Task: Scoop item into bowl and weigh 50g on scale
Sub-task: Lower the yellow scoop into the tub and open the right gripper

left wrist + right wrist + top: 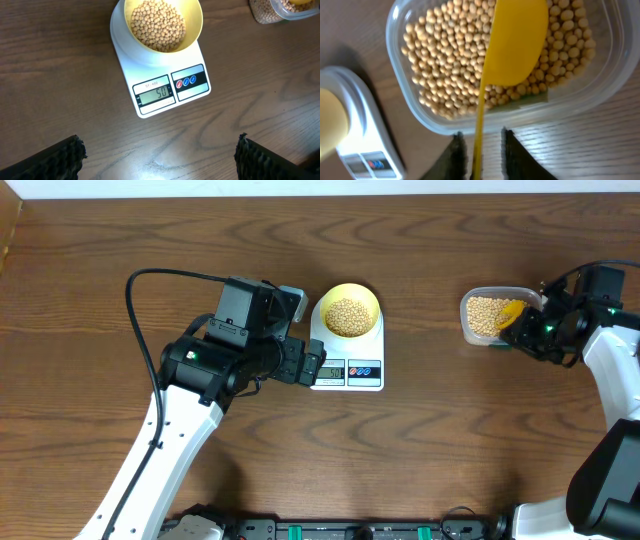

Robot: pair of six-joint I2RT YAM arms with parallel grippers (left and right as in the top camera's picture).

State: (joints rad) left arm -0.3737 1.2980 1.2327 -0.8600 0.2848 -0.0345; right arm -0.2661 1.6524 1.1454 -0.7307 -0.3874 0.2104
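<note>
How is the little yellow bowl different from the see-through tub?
The bowl is round and pale yellow. The tub is clear plastic with a rounded-rectangle shape. The bowl sits on the white scale, but the tub sits straight on the wooden table. The tub has a bright yellow scoop lying in it, and the bowl has none. Both hold little tan beans.

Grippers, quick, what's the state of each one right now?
Left gripper: open wide, holding nothing.
Right gripper: open, fingers parted either side of the yellow scoop handle, not pinching it.
</note>
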